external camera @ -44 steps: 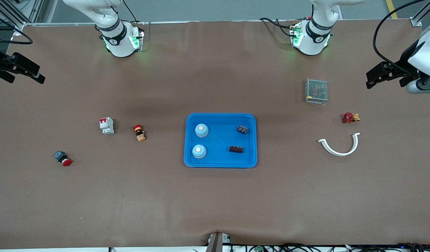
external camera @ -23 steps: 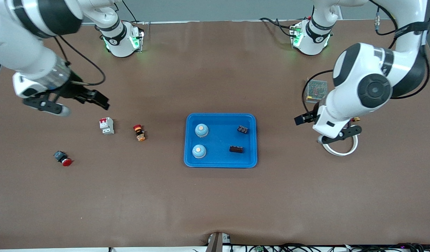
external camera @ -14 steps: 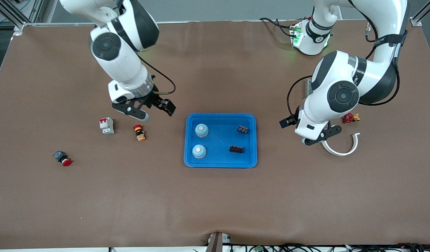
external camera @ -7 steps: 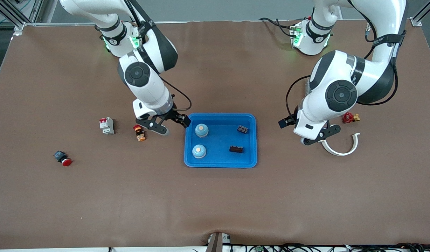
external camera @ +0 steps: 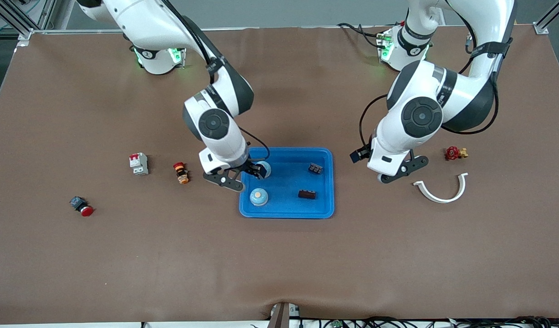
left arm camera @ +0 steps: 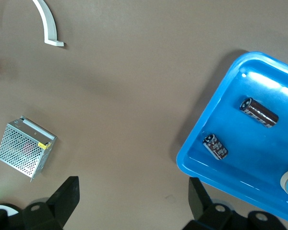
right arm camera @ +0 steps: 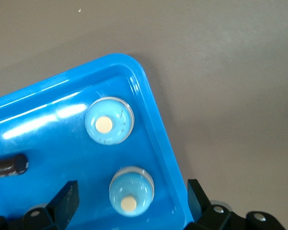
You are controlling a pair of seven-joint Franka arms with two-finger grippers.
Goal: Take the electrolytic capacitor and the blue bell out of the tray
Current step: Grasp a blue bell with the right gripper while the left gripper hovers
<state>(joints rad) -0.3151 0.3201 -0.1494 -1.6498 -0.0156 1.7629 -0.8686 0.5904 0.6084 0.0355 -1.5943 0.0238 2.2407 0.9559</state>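
Right tool (external camera: 240,178), wide open over the blue bell (right arm camera: 132,191), should be centred and lowered before the tray (external camera: 286,210) rim is touched.

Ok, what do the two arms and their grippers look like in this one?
Both arms are glossy white with black joint bands and round dark-grey joint caps; green lights glow at their bases. A black cable loops along each wrist. The right gripper and left gripper have white bodies with black fingers.

In the tray (external camera: 286,210) you find two bells (external camera: 258,197) toward the right arm's end, at 9 o'clock of the two capacitors (external camera: 307,194); the second bell (right arm camera: 128,196) lies under the right gripper (external camera: 243,177).
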